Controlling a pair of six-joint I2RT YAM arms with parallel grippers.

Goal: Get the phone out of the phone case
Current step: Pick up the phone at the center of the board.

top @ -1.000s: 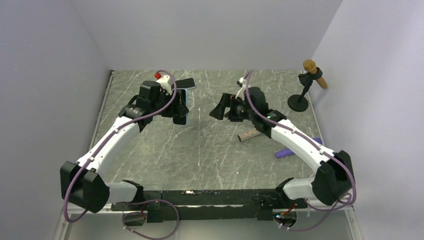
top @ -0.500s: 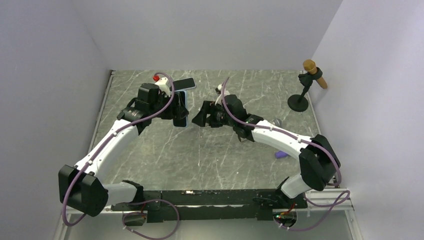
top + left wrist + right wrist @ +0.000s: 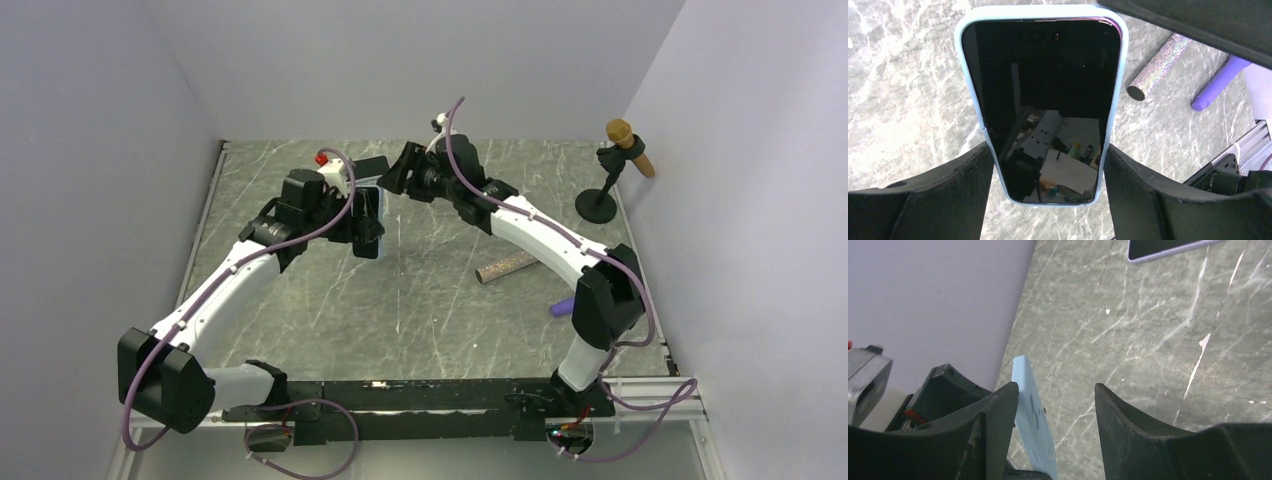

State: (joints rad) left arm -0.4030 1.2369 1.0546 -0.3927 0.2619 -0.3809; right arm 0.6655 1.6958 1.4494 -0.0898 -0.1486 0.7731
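Clamping phone case [image 3: 1043,10] with phone [image 3: 1040,75] inside, left pincer [image 3: 1048,165]; right pincer [image 3: 1053,390] spread beside it; glitter tube [image 3: 1158,65], purple pen [image 3: 1220,82] nearby.

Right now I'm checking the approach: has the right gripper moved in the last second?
Yes. The right gripper swung left and farther back, away from the microphone stand, up to the phone case.

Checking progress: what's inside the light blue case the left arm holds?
A phone with a dark screen fills the phone case, held in the left pincer. Its back and edges are hidden by the case.
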